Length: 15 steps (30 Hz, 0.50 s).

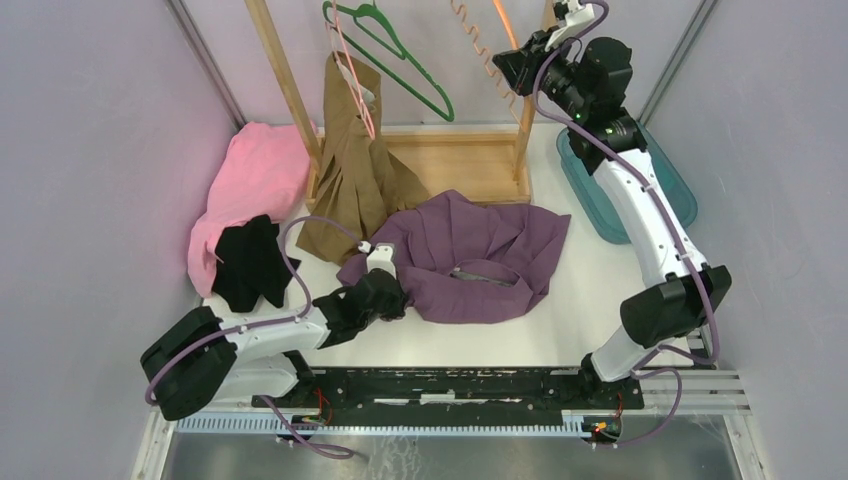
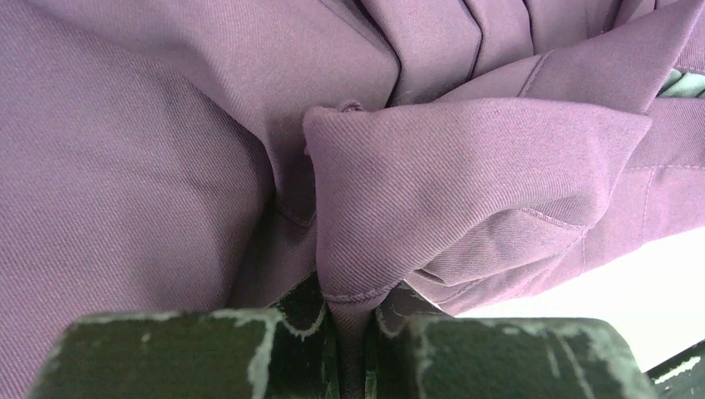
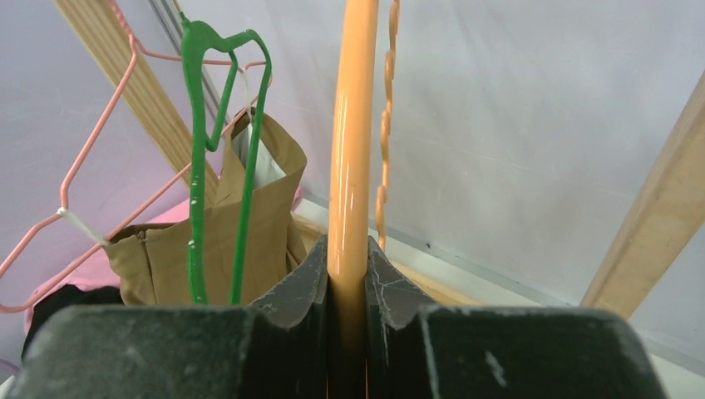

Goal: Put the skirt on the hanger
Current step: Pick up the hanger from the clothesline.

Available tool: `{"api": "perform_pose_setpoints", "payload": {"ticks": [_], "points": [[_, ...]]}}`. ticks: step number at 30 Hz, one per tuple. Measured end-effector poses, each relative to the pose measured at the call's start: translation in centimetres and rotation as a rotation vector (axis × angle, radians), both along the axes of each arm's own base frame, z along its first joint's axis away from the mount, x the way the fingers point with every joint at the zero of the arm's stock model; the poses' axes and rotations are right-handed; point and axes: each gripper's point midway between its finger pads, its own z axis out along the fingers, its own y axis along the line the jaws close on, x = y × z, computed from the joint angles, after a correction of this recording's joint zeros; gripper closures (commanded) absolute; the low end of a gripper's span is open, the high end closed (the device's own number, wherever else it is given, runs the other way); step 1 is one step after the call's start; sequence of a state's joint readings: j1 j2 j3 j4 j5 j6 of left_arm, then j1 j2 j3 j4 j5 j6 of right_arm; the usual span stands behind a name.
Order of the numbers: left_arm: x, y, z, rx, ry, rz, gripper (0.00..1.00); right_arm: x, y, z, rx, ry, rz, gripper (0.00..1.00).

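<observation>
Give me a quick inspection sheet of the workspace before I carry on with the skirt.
Surface: white table, no spills seen.
Job's things: purple skirt crumpled mid-table; orange hanger up at the wooden rack.
Clutter: brown skirt on pink hanger; green hanger empty; pink garment and black garment at left; teal tray at right.
Grippers: left gripper shut on purple skirt; right gripper shut on orange hanger.
Cables: purple cables along both arms, no snag seen.
Surroundings: plain wall panels; metal corner strips; black rail with wires along the front edge.

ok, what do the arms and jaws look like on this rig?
Both the left arm and right arm have white links between bulky black joint housings, with purple cables looping alongside. A small white module sits at each wrist. Jaws are blocky and dark, with scuffed whitish edges.
</observation>
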<state>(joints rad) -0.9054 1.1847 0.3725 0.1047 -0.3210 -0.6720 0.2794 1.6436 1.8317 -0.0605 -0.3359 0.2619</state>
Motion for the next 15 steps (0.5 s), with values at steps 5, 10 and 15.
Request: {"api": "perform_pose_setpoints", "payload": {"ticks": [5,10,15], "points": [[-0.4,-0.1,-0.1,0.005,0.010,-0.027,0.89,-1.4,-0.5,-0.3,-0.021,0.032,-0.005,0.99],[-1.0,0.1,0.5,-0.010,0.018,-0.044,0.88,-6.9,-2.5,-0.6,-0.081,0.065,-0.021,0.99],[-1.8,0.7,1.8,-0.036,0.005,-0.053,0.87,-15.9,-5.3,-1.2,-0.122,0.089,-0.028,0.99]]}}
